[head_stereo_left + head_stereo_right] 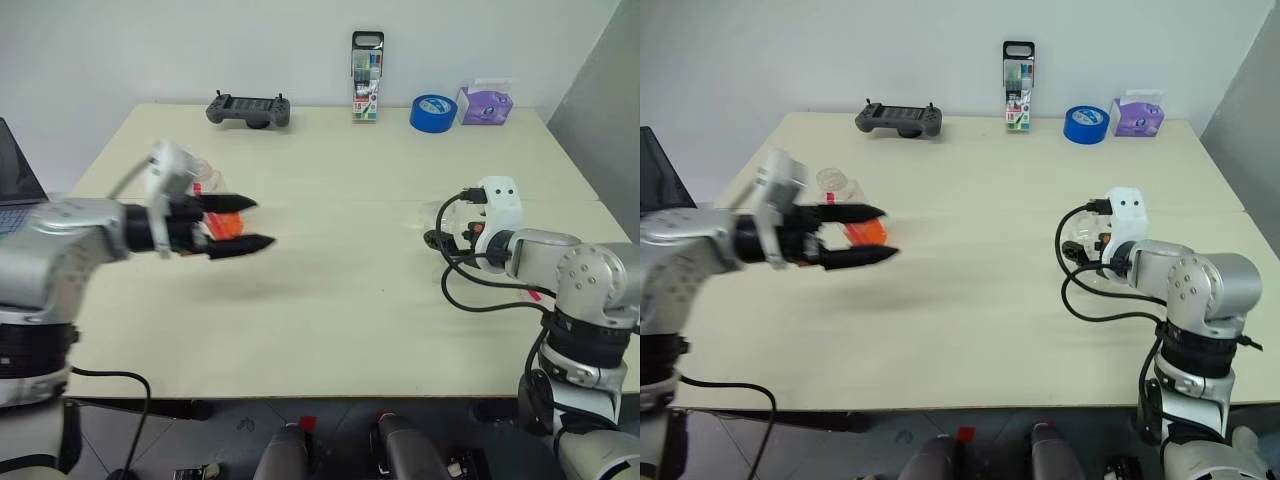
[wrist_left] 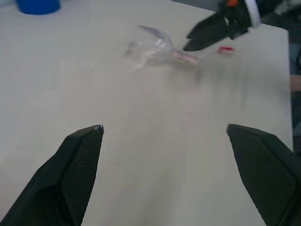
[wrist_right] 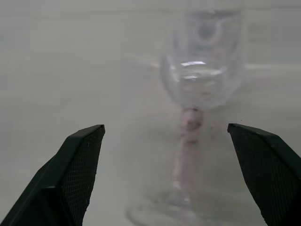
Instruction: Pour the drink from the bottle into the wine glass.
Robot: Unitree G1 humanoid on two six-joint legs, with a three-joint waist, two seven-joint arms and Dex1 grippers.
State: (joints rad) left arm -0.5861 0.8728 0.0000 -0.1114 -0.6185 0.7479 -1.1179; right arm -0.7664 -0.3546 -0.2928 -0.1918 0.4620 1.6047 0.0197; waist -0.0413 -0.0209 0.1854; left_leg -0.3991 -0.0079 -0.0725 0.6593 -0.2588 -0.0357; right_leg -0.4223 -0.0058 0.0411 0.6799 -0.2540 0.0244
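While the wine glass [image 3: 200,80] lies on its side on the desk [image 1: 330,290], the right pincer [image 2: 207,35] waits just beside it, spread wide and holding nothing. Well apart from the glass, the left pincer [image 1: 240,223] is spread too, with what may be the bottle [image 1: 222,222] behind it.

Centre of the pale beige tabletop [image 1: 330,300] bare between both arms; free passage there. Far edge lined with obstacles: dark grey handheld controller [image 1: 249,110], tall marker pack with black handle [image 1: 367,77], blue tape roll [image 1: 433,112], purple tissue pack [image 1: 485,104]. Clear stemmed wine glass [image 3: 203,94] lies on its side right of centre; open laptop [image 1: 17,180] at the left edge.
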